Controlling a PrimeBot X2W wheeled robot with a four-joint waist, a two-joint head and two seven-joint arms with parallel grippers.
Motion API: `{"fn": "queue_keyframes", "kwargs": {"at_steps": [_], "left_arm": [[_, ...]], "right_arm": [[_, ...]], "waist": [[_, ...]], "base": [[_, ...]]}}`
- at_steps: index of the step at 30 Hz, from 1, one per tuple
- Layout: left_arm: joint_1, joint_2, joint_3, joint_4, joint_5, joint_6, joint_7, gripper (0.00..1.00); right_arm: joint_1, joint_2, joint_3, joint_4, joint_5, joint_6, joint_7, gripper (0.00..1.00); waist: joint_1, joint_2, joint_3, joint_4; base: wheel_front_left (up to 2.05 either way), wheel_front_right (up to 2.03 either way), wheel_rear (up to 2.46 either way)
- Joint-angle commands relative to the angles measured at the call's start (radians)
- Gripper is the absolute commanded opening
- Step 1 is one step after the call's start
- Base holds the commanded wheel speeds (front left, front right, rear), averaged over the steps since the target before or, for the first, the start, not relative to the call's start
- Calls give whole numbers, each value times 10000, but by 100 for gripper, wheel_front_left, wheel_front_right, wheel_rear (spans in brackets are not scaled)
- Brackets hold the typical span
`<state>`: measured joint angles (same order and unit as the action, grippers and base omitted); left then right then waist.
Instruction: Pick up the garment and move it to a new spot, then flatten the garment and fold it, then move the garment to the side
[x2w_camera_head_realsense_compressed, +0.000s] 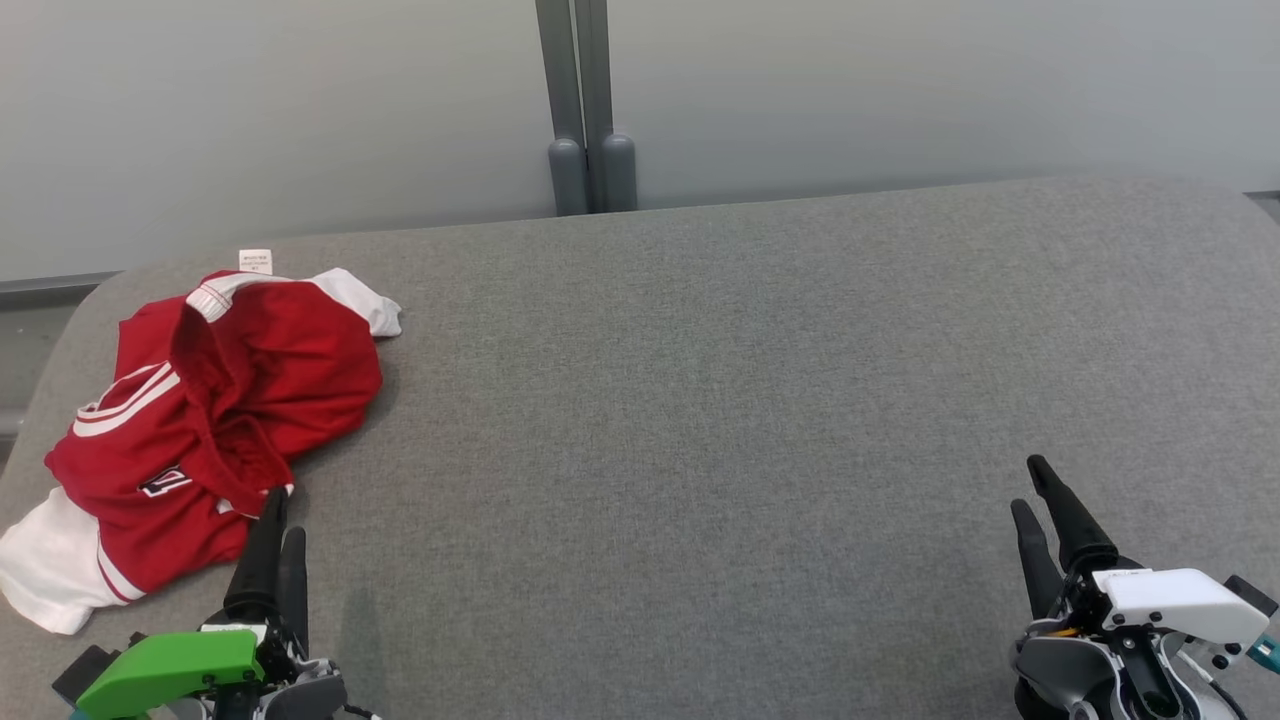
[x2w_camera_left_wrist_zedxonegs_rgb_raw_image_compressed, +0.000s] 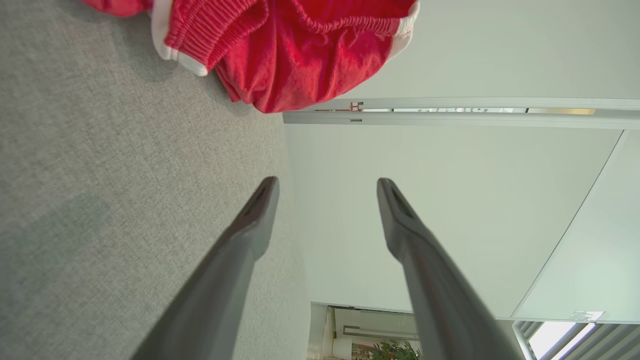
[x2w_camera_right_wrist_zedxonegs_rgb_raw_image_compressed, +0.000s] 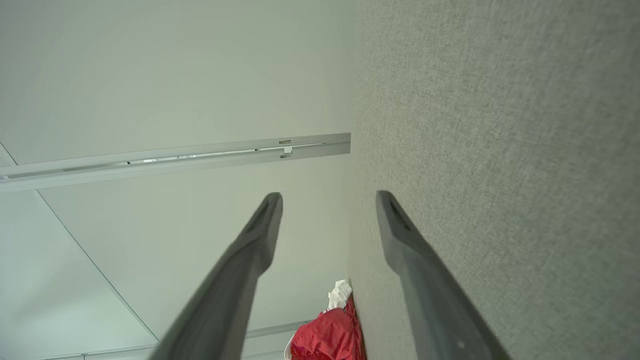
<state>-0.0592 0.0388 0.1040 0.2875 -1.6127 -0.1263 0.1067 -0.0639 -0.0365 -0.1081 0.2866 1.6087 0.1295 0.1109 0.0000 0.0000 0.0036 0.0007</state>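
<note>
The garment (x2w_camera_head_realsense_compressed: 215, 420) lies crumpled in a heap at the left edge of the grey surface (x2w_camera_head_realsense_compressed: 750, 400), toward its far corner, so I judge that no step of the task is done yet. My left gripper (x2w_camera_head_realsense_compressed: 285, 515) hovers low just beside its near hem, fingers wide and empty, pointing at it for a first grasp. My right gripper (x2w_camera_head_realsense_compressed: 1028, 485) hangs near the right edge, also wide and empty.

The left gripper (x2w_camera_head_realsense_compressed: 284, 512) has two long, dark, tapering fingers (x2w_camera_left_wrist_zedxonegs_rgb_raw_image_compressed: 235, 250), each with a shallow slot near the tip, set in a bright green cover (x2w_camera_head_realsense_compressed: 165, 668) over grey and black parts. The right gripper (x2w_camera_head_realsense_compressed: 1027, 484) has a white cover (x2w_camera_head_realsense_compressed: 1180, 600) dotted with small dark screws, and a teal plug (x2w_camera_head_realsense_compressed: 1265, 650) beside it.
</note>
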Motion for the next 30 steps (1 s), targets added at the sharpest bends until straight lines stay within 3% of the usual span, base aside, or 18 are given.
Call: {"fn": "queue_keyframes", "kwargs": {"at_steps": [1,12,30], "left_arm": [[-193,40,-57,-275,29,-14,-132,100],[-173,56,-364,-808,609,-20,-711,100],[-50,80,-526,-1332,3938,-30,-1446,100]], "right_arm": [[-204,-43,90,-267,3,6,-133,100],[-344,-107,648,-851,-298,9,-720,100],[-494,-446,1637,-1651,-3166,12,-1480,100]], "waist": [[0,0,2,7],[0,0,13,44],[0,0,26,89]], "base": [[0,0,0],[0,0,0],[0,0,0]]}}
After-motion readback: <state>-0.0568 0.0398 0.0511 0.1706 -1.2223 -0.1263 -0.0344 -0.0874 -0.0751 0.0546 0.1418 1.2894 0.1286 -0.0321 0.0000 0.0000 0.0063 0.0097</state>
